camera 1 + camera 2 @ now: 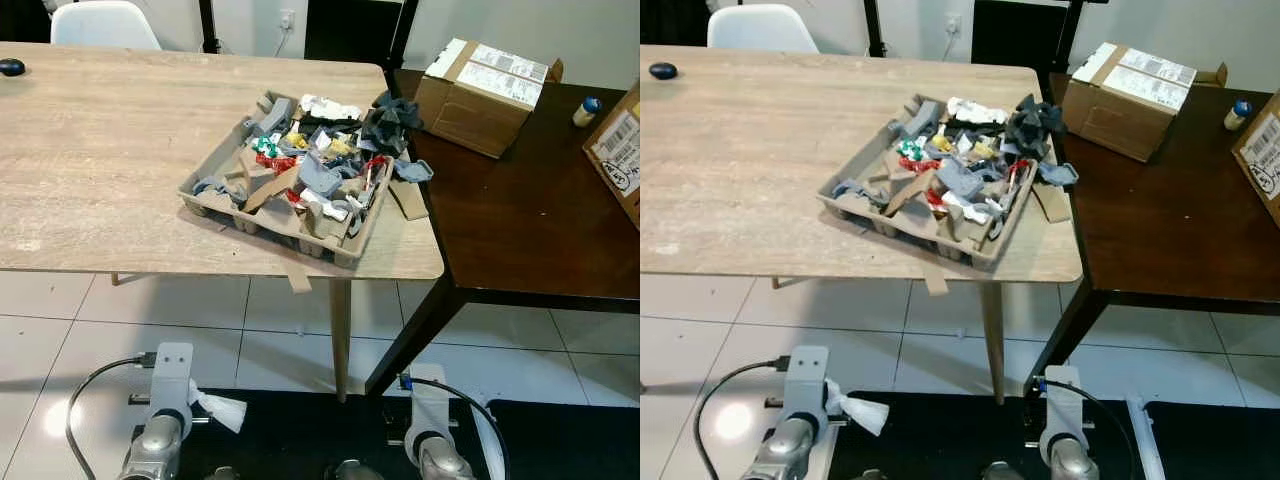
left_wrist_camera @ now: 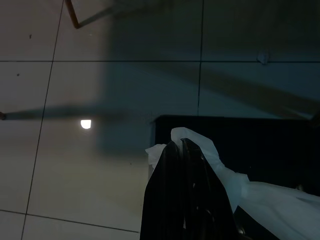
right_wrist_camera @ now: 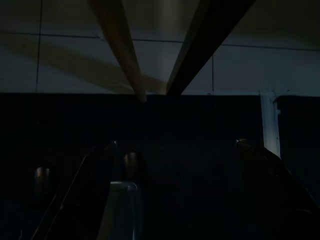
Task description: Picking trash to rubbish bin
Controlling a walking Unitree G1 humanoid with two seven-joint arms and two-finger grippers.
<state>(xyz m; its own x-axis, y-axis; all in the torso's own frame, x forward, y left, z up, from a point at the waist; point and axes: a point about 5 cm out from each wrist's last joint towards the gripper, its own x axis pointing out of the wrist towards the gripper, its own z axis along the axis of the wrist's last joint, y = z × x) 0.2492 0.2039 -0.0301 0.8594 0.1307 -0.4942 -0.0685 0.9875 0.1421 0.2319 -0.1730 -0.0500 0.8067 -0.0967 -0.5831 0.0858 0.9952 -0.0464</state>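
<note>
A cardboard tray (image 1: 262, 222) heaped with mixed trash (image 1: 310, 160) (grey, red, white and black scraps) sits at the near right corner of the light wooden table (image 1: 100, 150). My left arm hangs low at the bottom left, over the floor. Its gripper (image 2: 180, 147) is shut on a crumpled white piece of paper (image 1: 222, 411), which bulges out around the black fingers (image 2: 170, 190) in the left wrist view. My right gripper (image 3: 176, 145) hangs low at the bottom right, open, its dark fingers spread over a black mat.
A dark brown table (image 1: 520, 220) adjoins on the right, carrying a cardboard box (image 1: 485, 85), a small bottle (image 1: 587, 110) and another box (image 1: 620, 150). A cardboard strip (image 1: 297, 278) hangs off the table edge. White chair (image 1: 105, 25) behind. Black mat (image 1: 310, 430) on tiled floor.
</note>
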